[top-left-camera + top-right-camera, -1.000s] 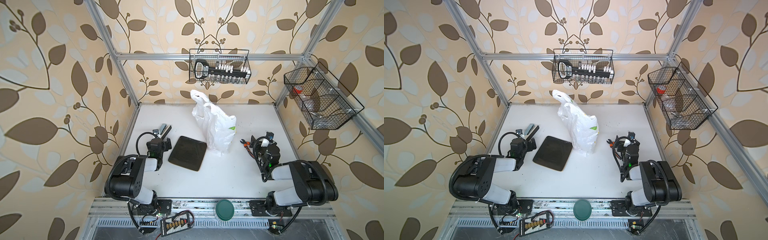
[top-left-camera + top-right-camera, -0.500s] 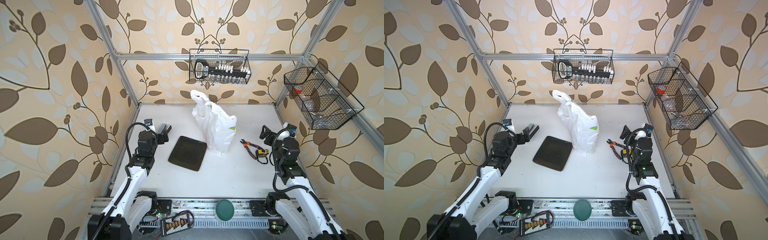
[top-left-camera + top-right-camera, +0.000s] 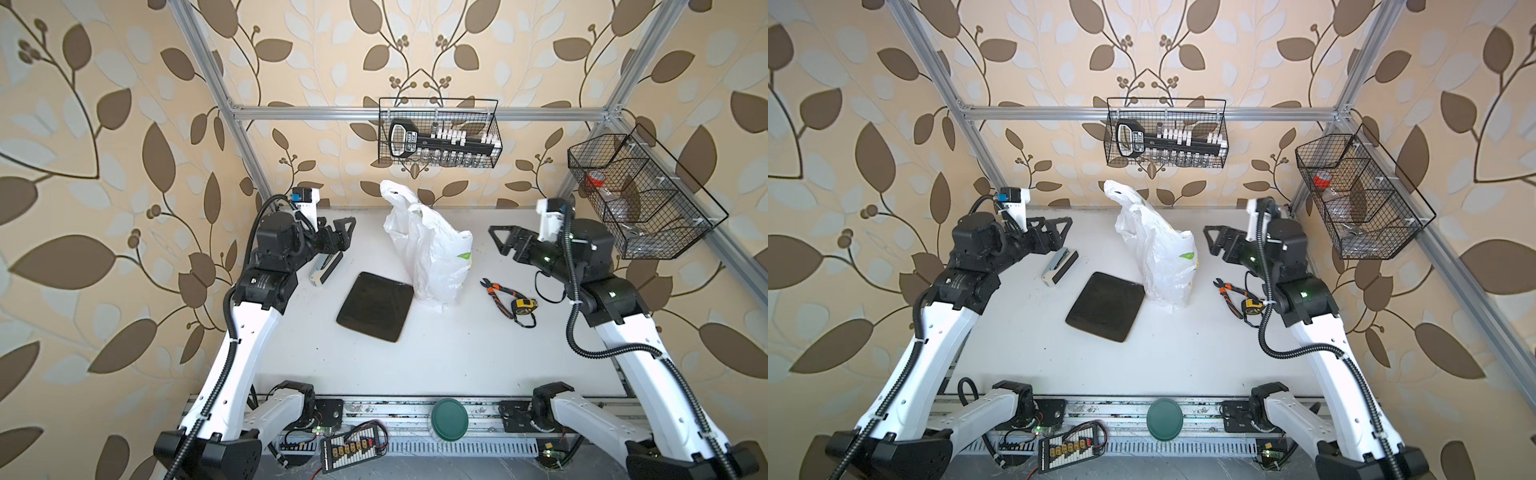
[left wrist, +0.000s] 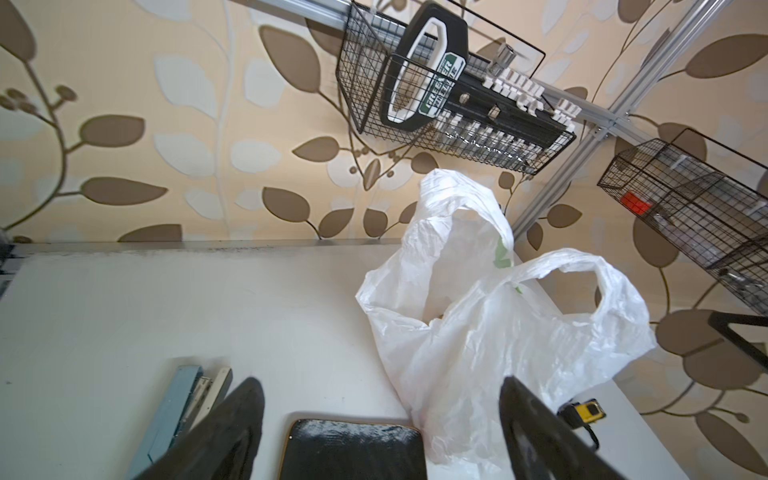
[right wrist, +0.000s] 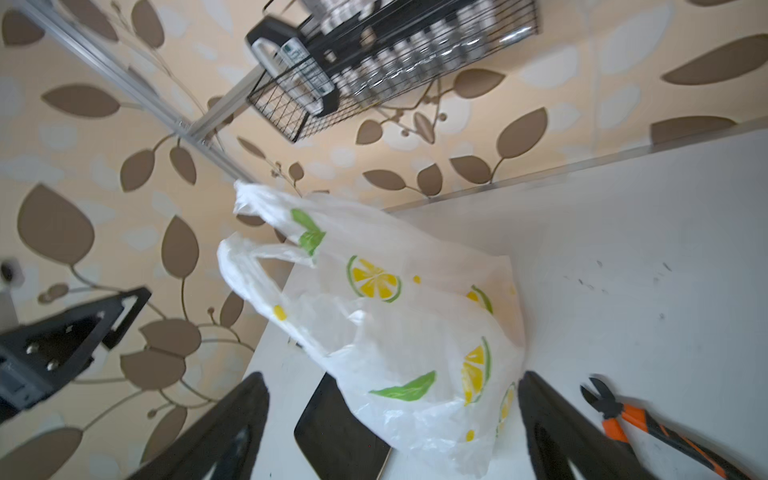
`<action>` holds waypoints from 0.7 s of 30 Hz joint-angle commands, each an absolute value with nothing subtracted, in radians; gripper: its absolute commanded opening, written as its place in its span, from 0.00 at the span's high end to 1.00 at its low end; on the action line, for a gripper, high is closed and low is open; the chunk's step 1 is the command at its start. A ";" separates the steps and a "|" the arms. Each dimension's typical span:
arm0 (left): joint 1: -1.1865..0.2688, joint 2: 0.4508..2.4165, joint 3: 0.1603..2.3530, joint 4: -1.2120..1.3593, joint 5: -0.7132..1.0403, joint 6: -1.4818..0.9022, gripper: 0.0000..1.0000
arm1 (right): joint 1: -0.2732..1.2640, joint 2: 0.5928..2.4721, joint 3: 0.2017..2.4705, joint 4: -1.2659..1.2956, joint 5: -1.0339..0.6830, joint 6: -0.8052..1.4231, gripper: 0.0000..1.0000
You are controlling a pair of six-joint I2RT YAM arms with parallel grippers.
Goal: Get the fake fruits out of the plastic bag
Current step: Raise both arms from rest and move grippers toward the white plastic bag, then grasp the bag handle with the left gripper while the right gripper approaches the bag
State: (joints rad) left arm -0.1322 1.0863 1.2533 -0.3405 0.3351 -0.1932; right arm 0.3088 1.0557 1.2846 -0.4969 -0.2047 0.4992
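Top views: plastic bag (image 3: 432,257) stands between left pincer (image 3: 348,233) and right pincer (image 3: 498,240), both released.

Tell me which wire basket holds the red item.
The divided wire basket on the side wall; the back-wall basket holds only a black-and-white socket rack.

White plastic bag (image 3: 432,253) upright near the back of the white table (image 3: 457,353), handles up. Black square plate (image 3: 376,306) just beside it. Left gripper (image 3: 347,233) and right gripper (image 3: 497,240) on either side, not touching the bag.
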 commanded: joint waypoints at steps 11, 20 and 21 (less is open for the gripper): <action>-0.178 1.468 1.618 -0.416 0.579 0.146 0.11 | 0.573 1.509 1.735 -0.547 -0.142 -0.052 0.12; -0.178 1.655 1.757 -0.385 0.701 0.375 0.11 | 0.573 1.624 1.741 -0.522 -0.105 -0.090 0.40; -0.178 1.677 1.776 -0.382 0.722 0.392 0.12 | 0.573 1.631 1.745 -0.523 -0.110 -0.095 0.47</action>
